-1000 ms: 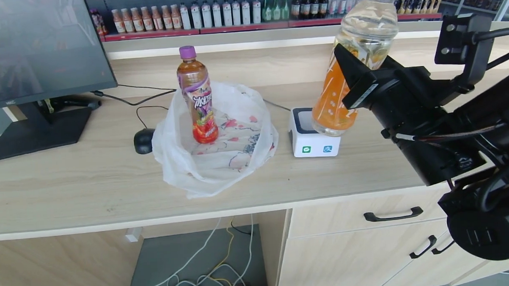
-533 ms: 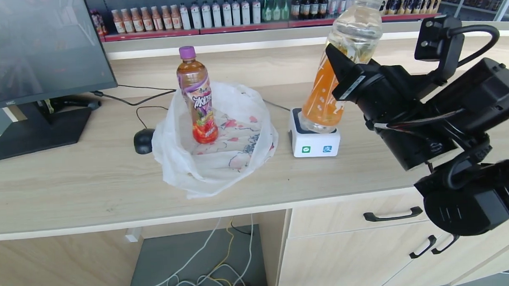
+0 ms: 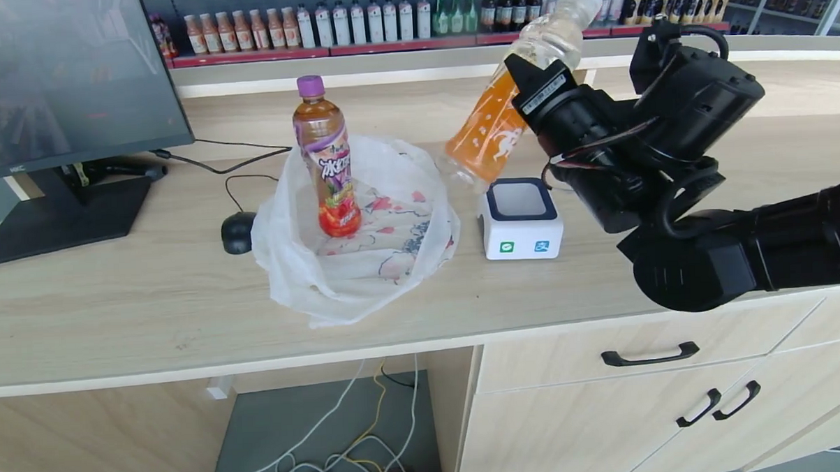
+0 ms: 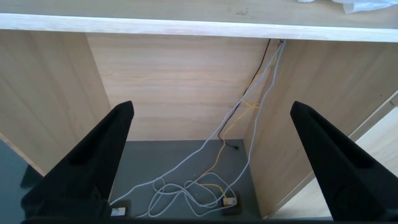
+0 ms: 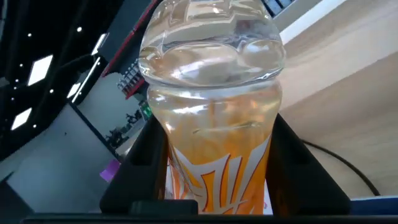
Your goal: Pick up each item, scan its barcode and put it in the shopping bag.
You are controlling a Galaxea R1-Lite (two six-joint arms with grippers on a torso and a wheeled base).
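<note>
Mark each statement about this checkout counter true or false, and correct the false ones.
1. The right tool grips the orange bottle, which is tilted. True.
2. The shopping bag is empty. False: a purple-capped bottle stands upright in the shopping bag.
3. The orange bottle sits on the scanner. False: it is held in the air, and the scanner's top is bare.
4. The left tool is open and holds nothing. True.

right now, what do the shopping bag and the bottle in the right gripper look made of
Shopping bag: thin translucent white plastic film, going by its crumpled, sagging walls. Bottle: probably clear glossy plastic; its upper part is see-through, above an orange printed label.
</note>
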